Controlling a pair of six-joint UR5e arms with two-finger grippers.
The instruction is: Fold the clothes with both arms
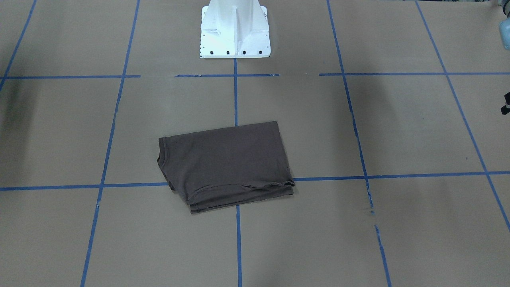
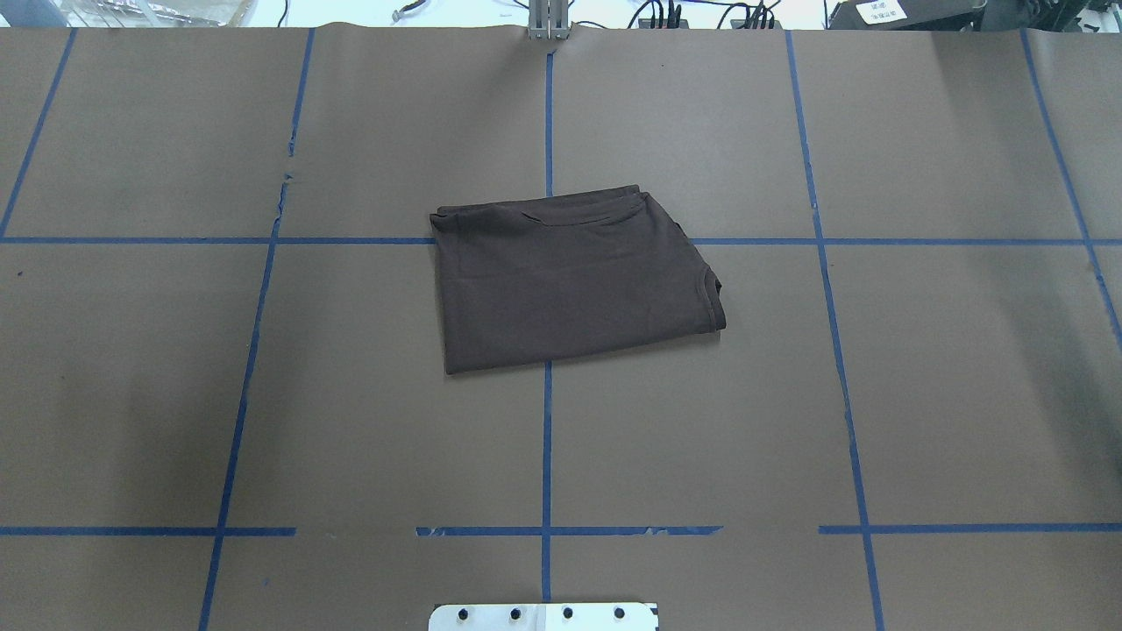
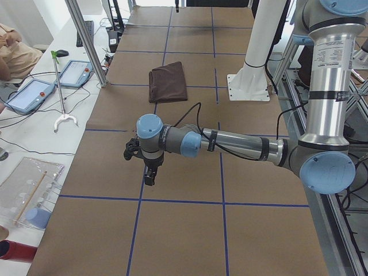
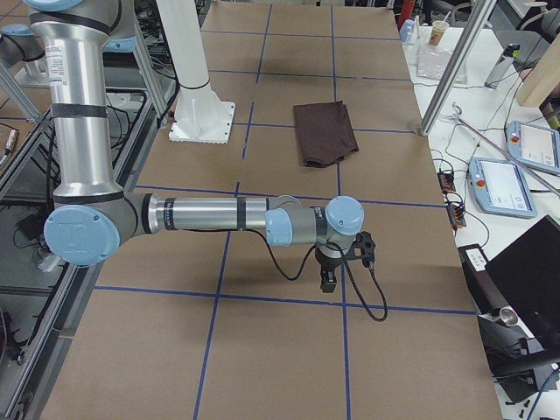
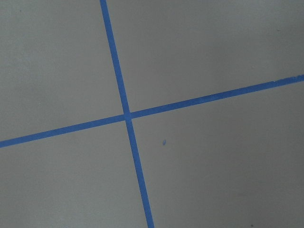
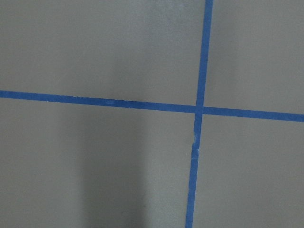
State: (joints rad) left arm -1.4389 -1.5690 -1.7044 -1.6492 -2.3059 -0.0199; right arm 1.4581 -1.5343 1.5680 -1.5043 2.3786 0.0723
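Robotics laboratory: two industrial machines, the left arm (image 3: 230,141) and the right arm (image 4: 210,214), stretch low over a long table (image 2: 964,394) papered in brown and marked into squares with blue tape (image 2: 547,438), a white pedestal (image 1: 235,32) bolted at its middle. Touchscreen control pendants (image 3: 30,95) with red stop buttons lie on the white bench alongside, among trailing cables (image 2: 692,13) and aluminium frame posts (image 3: 86,43), while a person (image 3: 14,49) shows at the bench's far edge.
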